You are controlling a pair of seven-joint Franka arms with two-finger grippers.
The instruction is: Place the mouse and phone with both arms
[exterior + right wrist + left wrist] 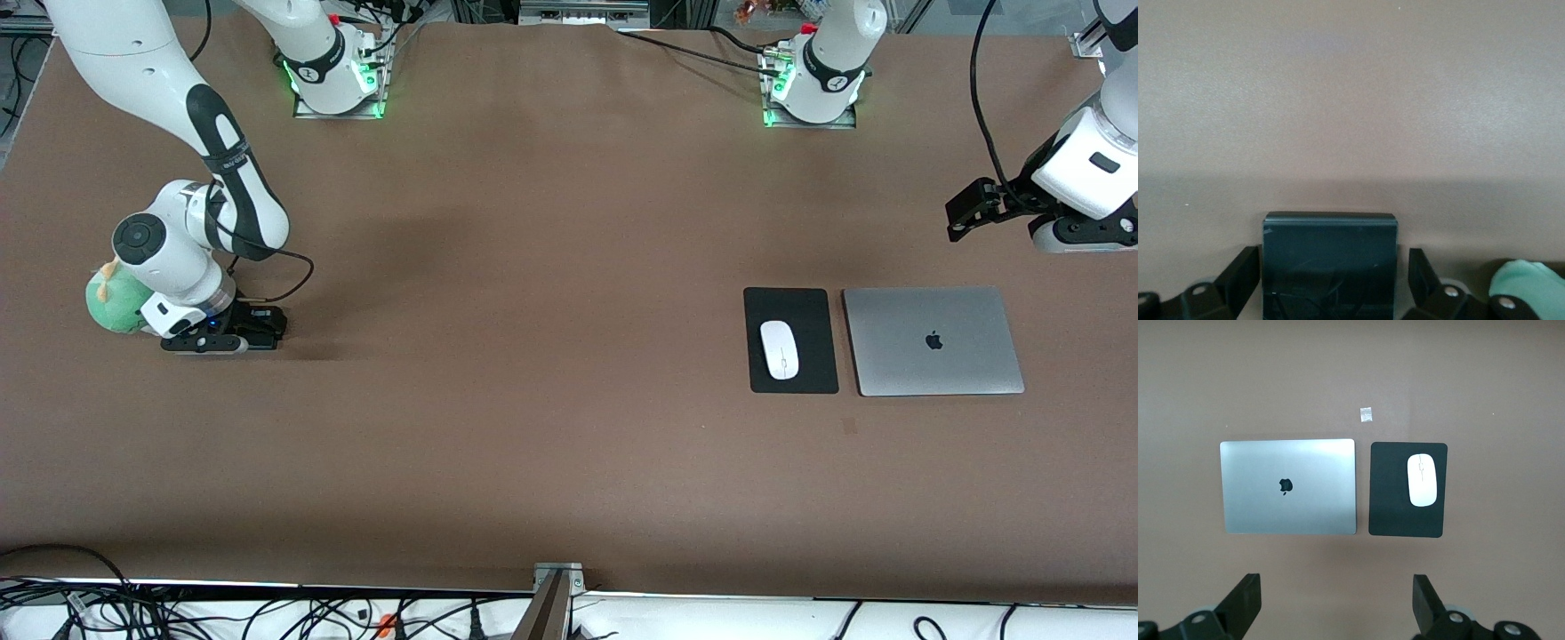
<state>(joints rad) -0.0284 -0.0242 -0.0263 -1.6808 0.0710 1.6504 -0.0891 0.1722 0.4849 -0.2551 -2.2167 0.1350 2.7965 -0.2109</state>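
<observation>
The right gripper [1328, 280] is down at the counter [533, 356] near the right arm's end, its jaws set on either side of the phone [1329, 263], a dark slab lying flat between the two black fingers [1238, 280]; narrow gaps show on both sides, so the jaws stand slightly spread around the phone and are not pressed on it. In the front view the same gripper [233, 340] sits low over the brown surface with the phone mostly hidden beneath it. Just beside that wrist lies a green plush toy [114, 302], touching or nearly touching the arm's housing, and its pale green edge also shows at the rim of the right wrist view. The left gripper [1335, 603] hangs in the air over the left arm's end of the counter, its jaws spread wide and holding nothing; in the front view it [969, 209] is above bare surface, farther from the front camera than the laptop. Under its wrist camera lie a closed silver laptop [1289, 487] and, just beside it toward the right arm's end, a black mouse pad [1391, 513]. The mouse [1423, 480], white and glossy, rests on that pad, apart from both grippers. A small pale scrap [1366, 415] lies on the counter near the pad and laptop.
</observation>
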